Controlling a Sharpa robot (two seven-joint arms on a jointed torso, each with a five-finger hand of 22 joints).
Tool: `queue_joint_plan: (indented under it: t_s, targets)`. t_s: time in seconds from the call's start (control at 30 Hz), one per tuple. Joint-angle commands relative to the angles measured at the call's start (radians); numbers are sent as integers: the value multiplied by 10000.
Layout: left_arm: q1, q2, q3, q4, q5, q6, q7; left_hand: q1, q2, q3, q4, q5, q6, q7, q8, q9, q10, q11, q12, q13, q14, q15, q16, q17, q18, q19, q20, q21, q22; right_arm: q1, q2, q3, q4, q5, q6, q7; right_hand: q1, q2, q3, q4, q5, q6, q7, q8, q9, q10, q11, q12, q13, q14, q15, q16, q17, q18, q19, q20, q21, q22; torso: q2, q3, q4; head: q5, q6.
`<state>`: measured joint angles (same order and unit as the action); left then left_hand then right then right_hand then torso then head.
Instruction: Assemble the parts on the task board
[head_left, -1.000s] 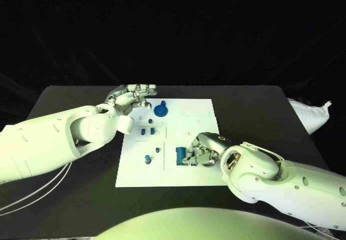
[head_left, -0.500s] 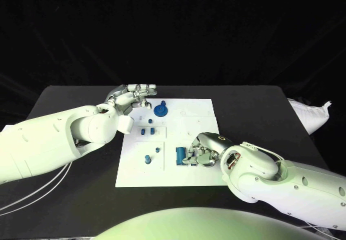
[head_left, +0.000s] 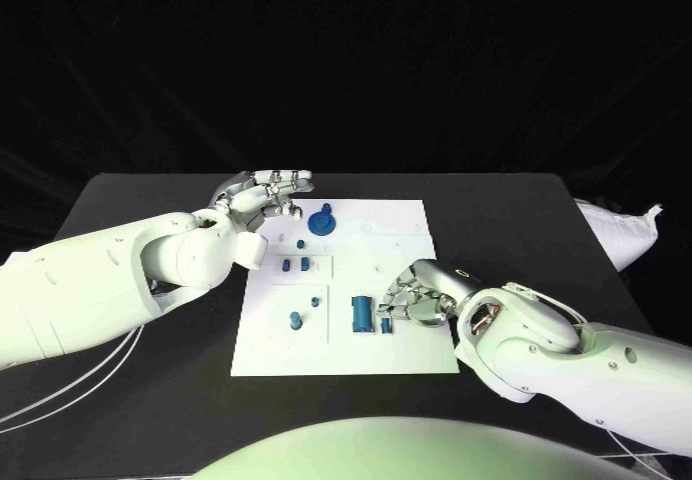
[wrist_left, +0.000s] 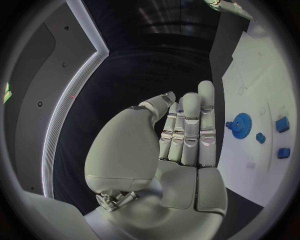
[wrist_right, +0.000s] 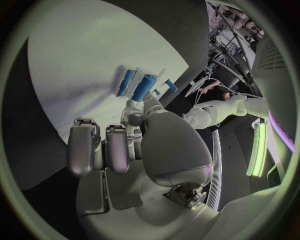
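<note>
The white task board (head_left: 389, 225) lies in the middle of the black table. A blue gear (head_left: 320, 220) (wrist_left: 239, 122) sits at its far left, with several small blue parts (head_left: 294, 265) nearer along the left side. A long blue part (head_left: 361, 312) (wrist_right: 125, 82) lies near the front. Beside it a short blue peg (head_left: 385, 323) (wrist_right: 144, 88) sits on the board, below the thumb and a fingertip of my right hand (head_left: 418, 300) (wrist_right: 134, 145). My left hand (head_left: 267, 192) (wrist_left: 181, 135) hovers at the board's far left corner, fingers straight and holding nothing.
A white bag (head_left: 623, 230) lies at the table's right edge. White cables (head_left: 65, 400) hang off the front left. Bare black table (head_left: 505, 215) stretches right of the board and behind it.
My right hand has shifted a little to the right, off the long blue part, which now shows fully. The left hand has stayed still.
</note>
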<state>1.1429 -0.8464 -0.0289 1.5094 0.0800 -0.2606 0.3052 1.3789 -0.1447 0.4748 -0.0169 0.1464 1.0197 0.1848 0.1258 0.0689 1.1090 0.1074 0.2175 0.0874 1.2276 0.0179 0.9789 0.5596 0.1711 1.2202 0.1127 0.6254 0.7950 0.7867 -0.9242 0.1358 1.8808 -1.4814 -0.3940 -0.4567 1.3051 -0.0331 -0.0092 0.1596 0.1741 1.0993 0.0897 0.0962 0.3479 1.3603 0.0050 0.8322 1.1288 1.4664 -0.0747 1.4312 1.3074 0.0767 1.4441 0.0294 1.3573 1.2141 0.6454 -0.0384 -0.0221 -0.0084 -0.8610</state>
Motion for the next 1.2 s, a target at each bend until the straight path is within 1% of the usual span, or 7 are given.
queue_joint_plan:
  t_s: [0.03, 0.27, 0.4, 0.8, 1.03, 1.07, 1.2]
  targets:
    - [5, 23, 5, -66, -35, 130, 111, -9, 77, -48, -28, 22, -69, 6, 59, 0, -70, 12, 53, 16, -78, -2, -67, -29, 117, -63, 19, -62, -17, 186, -120, 15, -274, 3198, -1246, 2471, 216, 24, 32, -110, 41, -147, 32, -103, -45, -250, 27, -500, -295, 527, 90, -231, -44, 30, -160, 52, -234, -336, -50, -21, -30, 0, 135]
    - [-25, 164, 1, -531, -29, 122, 249, -93, 72, -101, 14, 12, -76, 11, 77, 0, -88, 20, 87, 16, -100, 11, -74, -73, 112, -69, 29, -77, -27, 768, -92, 18, -1364, 6901, -1346, 5029, 738, 198, 208, -383, 66, -497, 226, -301, -195, -1539, 199, -3378, -2170, -82, 235, -1910, -2197, 465, -1153, 203, -1930, -2651, -302, -59, -89, -2, 357]
    - [-89, 299, -1, -1029, -10, 17, 391, -271, 24, -320, 110, 4, -121, 1, 120, -2, -168, 19, 176, 12, -445, 55, -315, -251, 110, -344, 72, -313, -151, 1132, 220, 19, -2444, 9134, -1125, 6292, 1009, 289, 438, -482, 73, -753, 438, -306, -321, -2047, 374, -4504, -3402, -1127, 416, -5251, -5711, 1057, -2640, 362, -5013, -6284, -564, -87, -123, 38, 590]
    - [-430, 965, -5, -2403, 186, -348, 1118, -249, 115, -386, 343, 15, -398, 78, -26, -35, -479, 366, -379, -244, -2404, 851, -5621, -2984, -14, -3835, 793, -3564, -2282, 1524, 1665, 110, -5511, 12399, -111, 8254, 1293, 266, 1368, -640, -259, -1589, 967, -353, -1059, -3005, 1166, -7026, -7109, -3609, 1381, -10733, -8877, 965, -4334, 1215, -9120, -9006, -1115, -42, -226, 58, 1469]
    - [-638, 1405, -1, -2936, 345, -439, 1339, -222, 180, -779, 431, 24, -517, 32, -396, -32, -756, 596, -1088, -252, -2654, 1246, -7482, -3997, 142, -4360, 1465, -4846, -3704, 1548, 2238, 132, -6469, 12809, 183, 8689, 980, 211, 1818, -1018, -366, -1842, 1122, -343, -1762, -3232, 1513, -7684, -9246, -4170, 1977, -13040, -10797, 1089, -4603, 1957, -11401, -10624, -1263, 9, -248, 72, 1779]
    - [-597, 1326, -10, -2859, 144, -335, 863, -4295, 535, -1948, 169, -439, -3379, -540, -1258, -689, -3851, 75, -1391, -874, -5582, 824, -8121, -4443, -513, -6724, 653, -5238, -4928, 1545, 2162, 124, -6327, 12062, -380, 7933, -3147, 331, 1294, -1596, -742, -4556, 537, -962, -2253, -6306, 1036, -8322, -9789, -7312, 1563, -13361, -11420, 477, -7557, 1259, -11989, -11031, -1154, -29, -239, 84, 1650]
    - [-611, 1298, 2, -2716, 105, -532, 917, -5402, 675, -2298, 169, -542, -4205, -675, -1258, -689, -4708, -43, -2175, -874, -6329, 706, -8366, -4609, -514, -7353, 476, -5386, -5331, 1609, 2120, 38, -6139, 12223, -578, 8040, -4352, 331, 1152, -1596, -881, -5318, 364, -962, -2417, -7171, 922, -8322, -10026, -8157, 1507, -13518, -11665, 476, -8337, 1106, -12229, -11202, -1140, 13, -192, 84, 1749]
